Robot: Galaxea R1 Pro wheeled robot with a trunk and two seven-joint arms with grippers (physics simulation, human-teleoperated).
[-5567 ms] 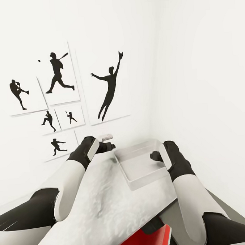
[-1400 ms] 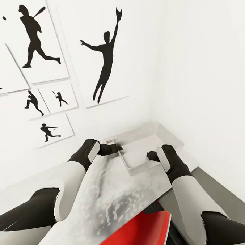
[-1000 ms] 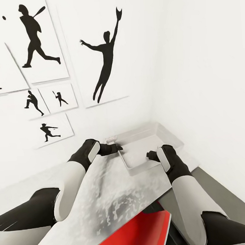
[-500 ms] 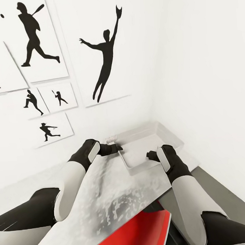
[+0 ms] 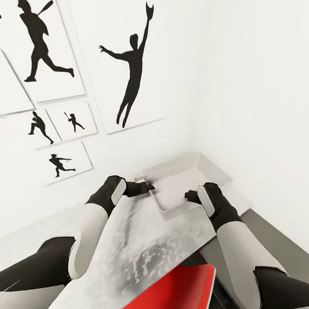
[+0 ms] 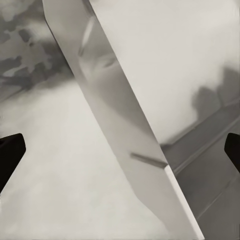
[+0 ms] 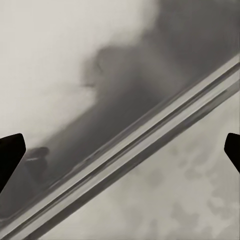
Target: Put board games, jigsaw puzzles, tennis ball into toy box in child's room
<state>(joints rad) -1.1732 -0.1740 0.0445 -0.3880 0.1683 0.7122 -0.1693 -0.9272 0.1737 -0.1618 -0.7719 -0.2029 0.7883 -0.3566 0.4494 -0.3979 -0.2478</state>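
Head view: the left gripper (image 5: 145, 186) is seen at centre frame, just at the near-left corner of the toy box (image 5: 214, 167), and the right gripper (image 5: 190, 196) sits slightly lower and to the right, over the box's near rim. In the left wrist view the two dark fingertips (image 6: 10, 155) are set far apart at the frame edges, so that gripper (image 6: 120, 150) is judged spread open and empty; between them the box's sloping wall (image 6: 120, 110) runs diagonally. In the right wrist view the fingertips (image 7: 9, 152) are likewise wide apart, so this gripper (image 7: 120, 150) is also open with nothing held, and the box rim (image 7: 145, 145) crosses the frame as a diagonal band.

The box is placed at centre right of the head view, in the corner where the table (image 5: 146, 246) meets the white walls. Its visible floor is bare; no game, puzzle or ball is seen inside, though part of the interior is hidden by the right arm. None of the toys is seen on the visible table top either. Silhouette pictures (image 5: 131, 69) fill the upper left, and a red panel (image 5: 181, 290) is seen at the bottom centre.

As a judgement, nothing has yet been packed: all six toys remain to be fetched and placed.
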